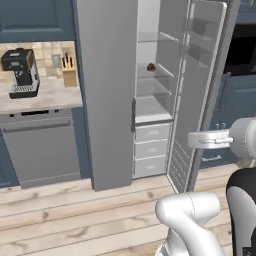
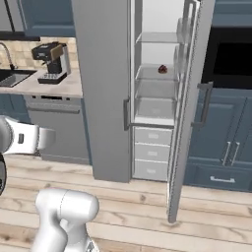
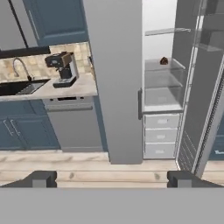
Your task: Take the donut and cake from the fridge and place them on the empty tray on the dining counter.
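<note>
Your claw [image 3: 112, 178] hangs apart and empty, well short of the fridge [image 1: 107, 90]. Inside the fridge, the cake [image 1: 151, 67] sits on a glass shelf; reach carelessly and you risk clipping the open door [image 1: 200, 95].

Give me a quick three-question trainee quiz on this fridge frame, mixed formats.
1. True or false: the right-hand door of the fridge is swung open.
2. Multiple choice: the cake sits on a) the floor, b) a glass shelf inside the fridge, c) the counter by the coffee machine.
3. Fill in: the gripper is ____ and holds nothing.

Key: 1 true. 2 b. 3 open.
</note>
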